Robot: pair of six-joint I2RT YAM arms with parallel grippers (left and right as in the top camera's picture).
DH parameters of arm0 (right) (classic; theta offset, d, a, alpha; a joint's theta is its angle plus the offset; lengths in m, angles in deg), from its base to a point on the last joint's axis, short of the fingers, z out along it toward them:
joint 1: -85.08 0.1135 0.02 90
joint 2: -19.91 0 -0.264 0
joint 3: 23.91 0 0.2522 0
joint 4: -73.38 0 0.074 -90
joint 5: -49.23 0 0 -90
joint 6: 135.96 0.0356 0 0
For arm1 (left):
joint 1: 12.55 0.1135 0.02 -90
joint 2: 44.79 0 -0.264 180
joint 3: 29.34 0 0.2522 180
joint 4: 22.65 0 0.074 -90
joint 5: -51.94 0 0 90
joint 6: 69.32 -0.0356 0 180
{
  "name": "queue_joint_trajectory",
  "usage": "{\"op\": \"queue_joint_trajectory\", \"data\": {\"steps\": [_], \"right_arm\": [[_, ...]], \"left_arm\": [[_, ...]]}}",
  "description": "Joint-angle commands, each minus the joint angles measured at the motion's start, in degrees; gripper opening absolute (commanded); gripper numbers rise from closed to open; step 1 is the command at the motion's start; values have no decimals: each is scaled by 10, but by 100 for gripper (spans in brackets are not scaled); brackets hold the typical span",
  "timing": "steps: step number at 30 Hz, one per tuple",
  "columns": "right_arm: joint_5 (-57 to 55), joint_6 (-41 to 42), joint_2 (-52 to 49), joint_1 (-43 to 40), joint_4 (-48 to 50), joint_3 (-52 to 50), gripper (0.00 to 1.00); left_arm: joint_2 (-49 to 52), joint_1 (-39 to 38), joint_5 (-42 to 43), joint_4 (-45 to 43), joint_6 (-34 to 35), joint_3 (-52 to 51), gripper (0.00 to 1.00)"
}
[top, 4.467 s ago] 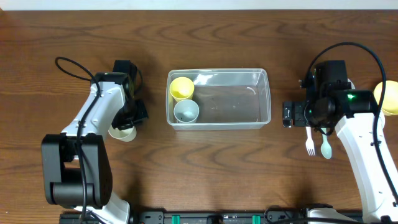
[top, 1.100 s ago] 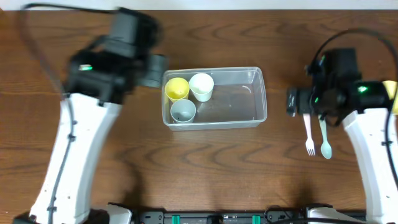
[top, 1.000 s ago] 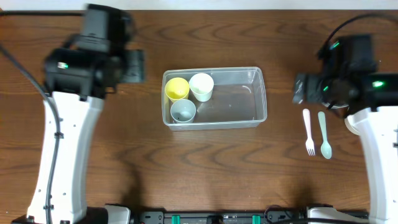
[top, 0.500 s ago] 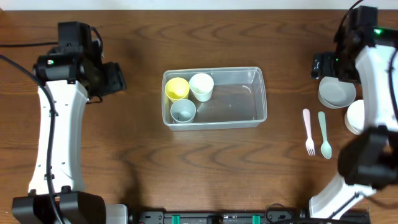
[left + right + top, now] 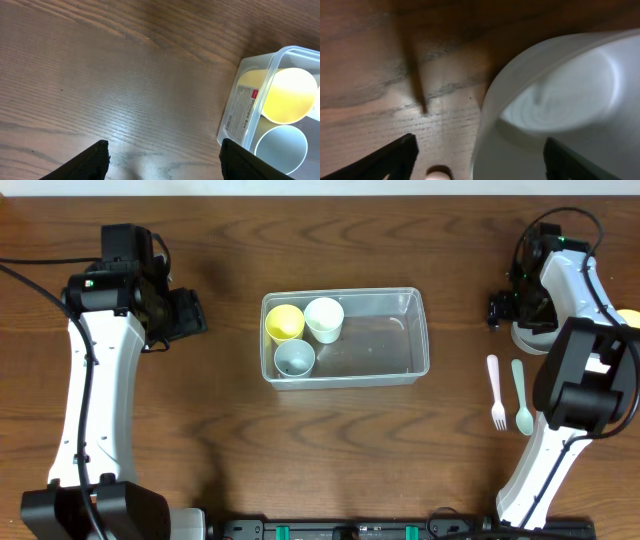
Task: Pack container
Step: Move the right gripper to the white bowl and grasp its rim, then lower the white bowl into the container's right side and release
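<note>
1. The container (image 5: 380, 345) stands at the centre of the worktop (image 5: 300, 440). A yellow cup (image 5: 288, 322), a white cup (image 5: 324, 318) and a grey cup (image 5: 294, 358) sit at its 9 o'clock end.
2. The left claw (image 5: 164, 150) is spread wide and empty, at 9 o'clock from the container.
3. The right claw (image 5: 479, 145), at 3 o'clock, has its jaws apart, one on each side of the rim of a pale bowl (image 5: 560, 100). I judge this step to be picking up the bowl.
4. Next it should pinch the rim, lift, and carry the bowl toward 9 o'clock into the free part of the container.

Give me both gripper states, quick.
Left gripper: open, empty.
Right gripper: open, at the rim of a pale bowl, not gripping it.
</note>
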Motion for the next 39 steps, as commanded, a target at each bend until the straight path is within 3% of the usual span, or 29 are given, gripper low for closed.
{"op": "queue_joint_trajectory", "data": {"steps": [1, 7, 12, 16, 20, 27, 32, 39], "right_arm": [[-8, 0, -10, -5, 1, 2, 71], [-8, 2, -10, -5, 7, 2, 35], [-8, 2, -10, -5, 11, 2, 27], [-8, 2, -10, -5, 18, 2, 10], [-8, 2, -10, -5, 24, 2, 1], [-7, 1, 7, 8, 12, 22, 1], [31, -18, 68, 38, -33, 94, 1], [88, -42, 202, 147, -85, 157, 1]], "left_arm": [[3, 2, 0, 0, 1, -2, 71], [3, 2, 0, 0, 1, -2, 71], [3, 2, 0, -1, 1, -2, 71], [3, 2, 0, 0, 1, -2, 71], [3, 2, 0, 0, 1, -2, 71], [3, 2, 0, -1, 1, -2, 71], [3, 2, 0, 0, 1, -2, 71], [3, 2, 0, -1, 1, -2, 71]]}}
